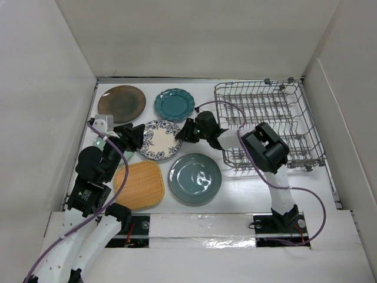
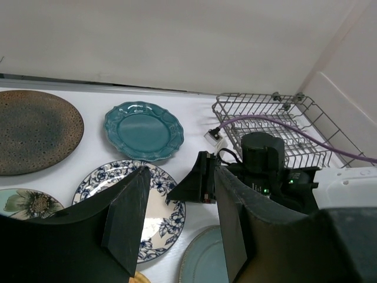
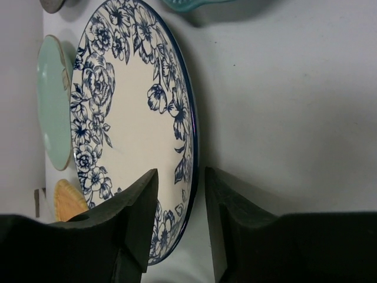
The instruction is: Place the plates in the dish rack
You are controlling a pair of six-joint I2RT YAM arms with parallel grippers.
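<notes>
Six plates lie flat on the white table: dark brown [image 1: 122,103], teal scalloped [image 1: 174,104], white with blue flowers [image 1: 159,140], grey-blue [image 1: 195,178], pale green flowered and tan woven [image 1: 140,185]. The wire dish rack [image 1: 306,118] stands at the right. My right gripper [image 1: 182,132] is open at the floral plate's right edge. In the right wrist view its fingers [image 3: 181,174] straddle that plate's rim [image 3: 188,135] with gaps on both sides. My left gripper [image 1: 134,137] is part open high above the table, and in the left wrist view [image 2: 181,177] it hovers over the plate [image 2: 159,206].
The pale green flowered plate [image 2: 26,203] lies partly under my left arm at the table's left side. White walls enclose the table on three sides. A purple cable [image 2: 277,121] runs over the rack's near corner.
</notes>
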